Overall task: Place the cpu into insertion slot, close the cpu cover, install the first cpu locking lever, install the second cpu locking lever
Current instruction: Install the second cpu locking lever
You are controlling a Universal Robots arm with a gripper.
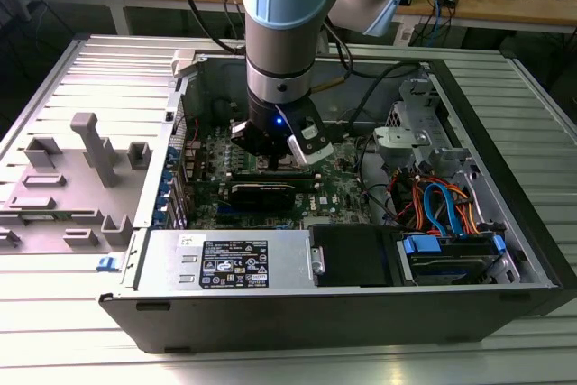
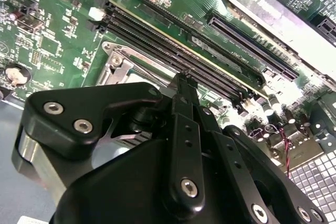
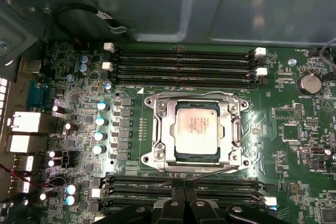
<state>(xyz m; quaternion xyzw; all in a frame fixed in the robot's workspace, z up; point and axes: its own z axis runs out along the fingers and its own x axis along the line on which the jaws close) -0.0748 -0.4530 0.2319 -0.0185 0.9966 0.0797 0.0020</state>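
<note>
Arm (image 1: 279, 33) upright, fingers (image 3: 181, 196) closed beside cpu cover (image 3: 197, 129)

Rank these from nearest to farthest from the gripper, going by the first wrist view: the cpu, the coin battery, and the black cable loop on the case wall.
Measured from the gripper:
1. The cpu, seated in the socket under the closed cpu cover, just beyond the fingertips.
2. The coin battery, off to one side on the green board.
3. The black cable loop, up on the grey case wall past the memory slots.
</note>
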